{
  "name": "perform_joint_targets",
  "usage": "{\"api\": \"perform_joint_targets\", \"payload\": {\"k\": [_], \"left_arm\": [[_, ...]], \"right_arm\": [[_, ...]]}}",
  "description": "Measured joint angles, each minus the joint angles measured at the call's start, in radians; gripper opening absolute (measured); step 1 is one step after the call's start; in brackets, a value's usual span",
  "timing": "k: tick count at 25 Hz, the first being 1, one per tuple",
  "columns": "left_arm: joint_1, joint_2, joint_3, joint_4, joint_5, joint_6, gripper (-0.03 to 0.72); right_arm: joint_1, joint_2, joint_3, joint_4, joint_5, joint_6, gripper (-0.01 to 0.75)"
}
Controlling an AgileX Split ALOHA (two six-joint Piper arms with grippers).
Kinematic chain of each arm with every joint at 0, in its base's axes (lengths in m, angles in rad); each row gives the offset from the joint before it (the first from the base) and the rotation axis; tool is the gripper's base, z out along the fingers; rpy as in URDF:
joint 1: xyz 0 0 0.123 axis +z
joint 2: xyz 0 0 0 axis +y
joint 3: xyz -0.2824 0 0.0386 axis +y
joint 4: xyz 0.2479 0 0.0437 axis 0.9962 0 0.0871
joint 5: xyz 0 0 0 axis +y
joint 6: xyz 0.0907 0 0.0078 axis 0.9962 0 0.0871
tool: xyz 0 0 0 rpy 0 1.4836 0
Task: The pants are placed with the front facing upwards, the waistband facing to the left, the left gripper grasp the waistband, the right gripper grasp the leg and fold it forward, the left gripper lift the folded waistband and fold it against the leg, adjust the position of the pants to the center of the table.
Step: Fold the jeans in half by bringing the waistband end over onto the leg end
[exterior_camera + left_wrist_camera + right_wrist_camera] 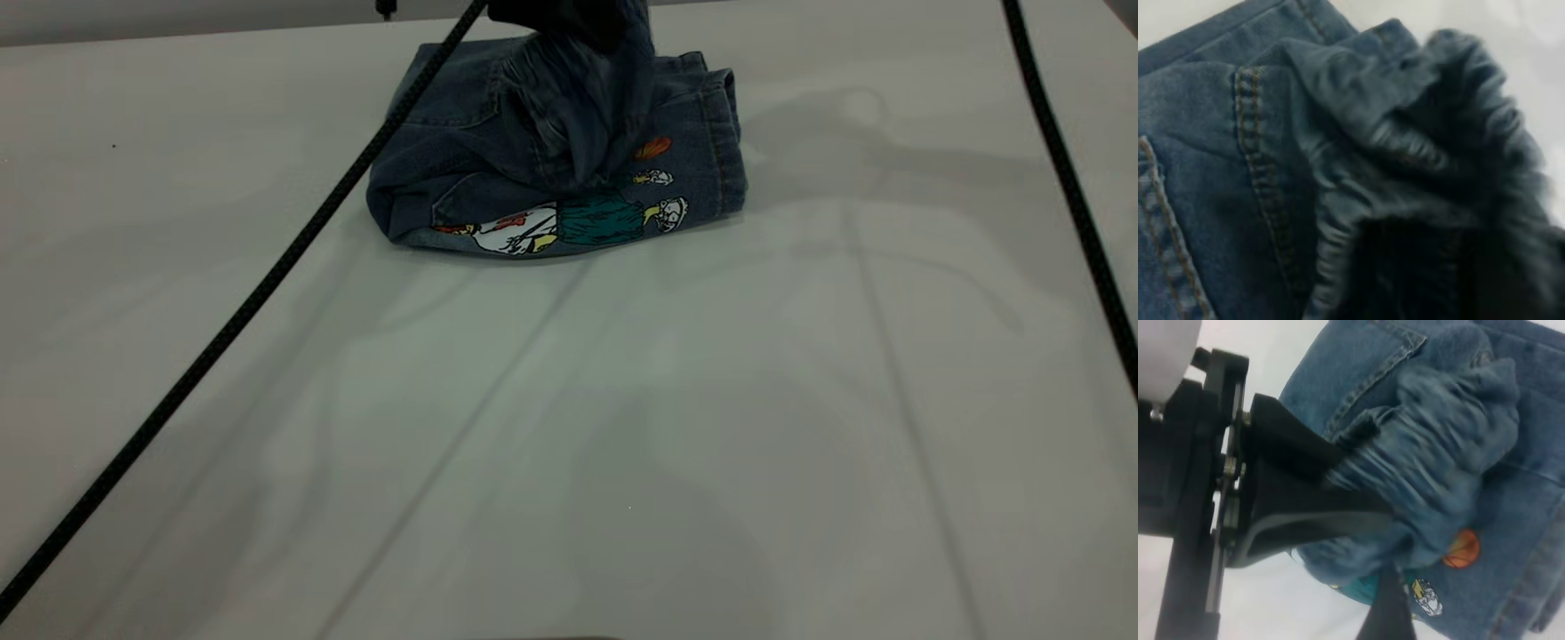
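At the upper centre of the exterior frame, the left gripper [1338,470] clenches the waistband [569,98], lifting it above the folded pants [551,178] on the table [569,444]; the right pincer's state cannot be told.

Right gripper: matte blk wedge-shaped fingers [1291,447], blk slotted frame w/ silver screws, white housing behind, two blk braided cables [267,276] across ext. view, dark gripper body [569,18].

Waistband [569,98] atop leg [613,204]
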Motion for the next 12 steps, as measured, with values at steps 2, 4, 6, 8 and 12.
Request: {"api": "perform_joint_targets", "payload": {"k": [2,4,6,8,12], "left_arm": [[-0.001,-0.005,0.000,-0.025,0.000,0.002,0.281],[-0.001,-0.014,0.000,-0.033,-0.001,0.003,0.390],[-0.001,-0.034,0.000,-0.033,0.001,0.005,0.477],[0.003,-0.061,0.000,-0.015,0.023,0.010,0.545],[0.016,-0.126,-0.009,0.171,0.116,0.013,0.580]], "right_arm": [[-0.009,-0.009,0.000,-0.008,0.012,0.008,0.526],[-0.010,-0.017,0.000,-0.015,0.017,0.009,0.526],[-0.012,-0.022,0.000,-0.018,0.019,0.009,0.526],[-0.012,-0.028,0.000,-0.018,0.021,0.009,0.526],[-0.012,-0.031,0.000,-0.020,0.027,0.011,0.526]]}}
